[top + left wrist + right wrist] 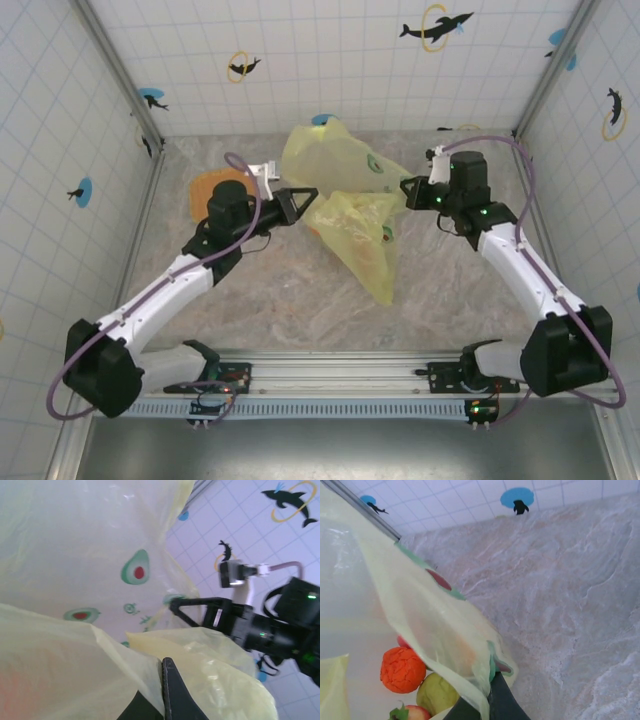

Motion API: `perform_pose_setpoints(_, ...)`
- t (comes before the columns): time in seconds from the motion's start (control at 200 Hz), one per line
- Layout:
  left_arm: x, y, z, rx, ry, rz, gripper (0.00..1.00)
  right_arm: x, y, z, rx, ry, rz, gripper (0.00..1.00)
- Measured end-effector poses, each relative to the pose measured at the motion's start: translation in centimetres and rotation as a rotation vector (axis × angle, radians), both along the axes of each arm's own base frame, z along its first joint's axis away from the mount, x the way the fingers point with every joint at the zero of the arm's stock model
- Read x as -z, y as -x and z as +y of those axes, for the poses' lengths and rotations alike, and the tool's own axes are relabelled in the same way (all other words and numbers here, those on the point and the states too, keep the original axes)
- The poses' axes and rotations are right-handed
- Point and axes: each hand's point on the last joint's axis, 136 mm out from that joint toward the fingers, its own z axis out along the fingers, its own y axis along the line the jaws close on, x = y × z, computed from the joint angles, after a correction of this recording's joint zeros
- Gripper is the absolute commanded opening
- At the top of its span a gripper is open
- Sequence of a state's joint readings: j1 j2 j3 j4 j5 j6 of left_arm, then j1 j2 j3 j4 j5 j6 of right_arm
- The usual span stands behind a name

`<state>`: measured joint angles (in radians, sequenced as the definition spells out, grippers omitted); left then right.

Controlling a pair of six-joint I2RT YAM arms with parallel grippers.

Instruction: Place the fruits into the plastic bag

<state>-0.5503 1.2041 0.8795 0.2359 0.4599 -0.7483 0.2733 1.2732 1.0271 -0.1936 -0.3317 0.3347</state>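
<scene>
From above, the left gripper [311, 193] and the right gripper [406, 190] are each clamped on an opposite edge of a crinkly translucent yellow-green plastic bag [345, 215]. The bag is stretched between them over the marbled tabletop [280, 300], with a flat woven orange tray [203, 190] beside the left arm.

The left wrist camera adds detail: its dark fingertip [171, 692] pinches a fold of film, an avocado print [136, 567] sits above, and the right gripper faces it across the bag.

The right wrist camera alone reveals the contents. A bumpy orange fruit [402, 669], a green fruit [437, 693] and a red fruit [413, 713] are clustered under the film nipped by its fingers [496, 700].
</scene>
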Motion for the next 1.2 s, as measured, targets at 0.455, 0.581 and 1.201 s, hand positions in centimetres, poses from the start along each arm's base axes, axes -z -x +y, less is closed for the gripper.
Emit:
perform_pose_setpoints(0.455, 4.7, -4.8, -2.1, -0.016, -0.187, 0.075, 0.0, 3.1, 1.1, -0.5, 0.038, 0.001, 0.048, 0.0)
perform_pose_setpoints(0.581, 2.6, -5.5, -2.5, -0.018, -0.165, 0.034, 0.0, 2.2, 1.1, -0.7, 0.053, -0.008, 0.02, 0.0)
perform_pose_setpoints(1.201, 7.2, -6.1, -2.8, -0.01, -0.224, 0.088, 0.22, 5.1, 2.7, -1.9, 0.111, -0.013, 0.032, 0.0)
